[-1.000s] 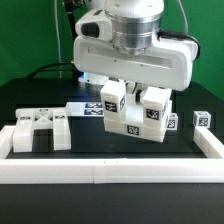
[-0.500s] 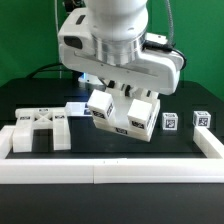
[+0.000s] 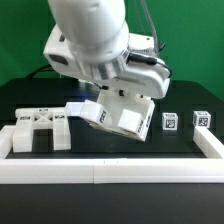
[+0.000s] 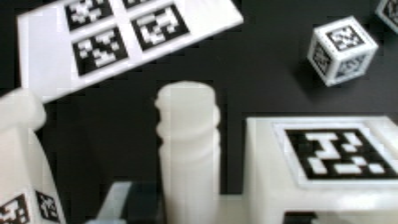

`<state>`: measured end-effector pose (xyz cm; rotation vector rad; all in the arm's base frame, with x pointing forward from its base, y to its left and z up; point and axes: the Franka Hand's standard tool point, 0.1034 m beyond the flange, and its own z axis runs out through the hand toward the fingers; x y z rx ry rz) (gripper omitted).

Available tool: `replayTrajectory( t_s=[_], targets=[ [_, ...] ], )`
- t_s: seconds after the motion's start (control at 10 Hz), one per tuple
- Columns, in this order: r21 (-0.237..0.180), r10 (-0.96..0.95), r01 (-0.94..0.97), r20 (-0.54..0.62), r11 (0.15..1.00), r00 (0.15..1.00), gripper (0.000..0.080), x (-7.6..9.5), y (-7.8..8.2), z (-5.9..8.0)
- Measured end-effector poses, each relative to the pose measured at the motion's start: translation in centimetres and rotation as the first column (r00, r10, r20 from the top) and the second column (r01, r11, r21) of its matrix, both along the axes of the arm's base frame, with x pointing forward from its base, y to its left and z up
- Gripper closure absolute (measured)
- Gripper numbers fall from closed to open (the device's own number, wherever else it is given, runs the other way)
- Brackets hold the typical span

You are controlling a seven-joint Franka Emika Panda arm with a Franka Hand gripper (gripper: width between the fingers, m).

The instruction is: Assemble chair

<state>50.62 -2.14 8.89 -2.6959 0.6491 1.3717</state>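
Gripper (image 3: pixel 118 97) clenched on chair assembly (image 3: pixel 125 118): matte white slab with chunky posts and black-and-white tags, tilted, lifted above tabletop middle. Flat tagged part (image 3: pixel 40 130) lies by tabletop edge on the exterior view's left; small cubes (image 3: pixel 170 122) lie by the opposite edge.

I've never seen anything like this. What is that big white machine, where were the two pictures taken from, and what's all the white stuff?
The big white machine is a robot arm. One picture looks on from outside; the other comes from a camera on its wrist. Its gripper, two fingers closed, holds a blocky white chair part, tilted. On the black table lie another chair piece, two small cubes, a flat marker board and a long white rail.
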Motion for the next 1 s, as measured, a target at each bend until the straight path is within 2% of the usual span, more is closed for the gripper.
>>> replayTrajectory(
  t_s=[0.3, 0.6, 0.7, 0.8, 0.9, 1.0],
  targets=[
    [0.022, -0.012, 0.015, -0.142, 1.0, 0.99, 0.0545, -0.8, -1.4, -1.0],
    [0.02, -0.013, 0.016, -0.144, 1.0, 0.99, 0.0545, -0.6, -1.8, -1.3],
    [0.019, -0.013, 0.016, -0.141, 1.0, 0.99, 0.0376, -0.6, -1.9, -1.4],
    [0.017, -0.014, 0.016, -0.135, 1.0, 0.991, 0.0243, -0.5, -1.9, -1.5],
    [0.015, -0.014, 0.016, -0.131, 1.0, 0.991, 0.0243, -0.4, -2.0, -1.6],
    [0.012, -0.012, 0.014, -0.126, 1.0, 0.992, 0.0169, -0.3, -2.0, -1.7]
  ],
)
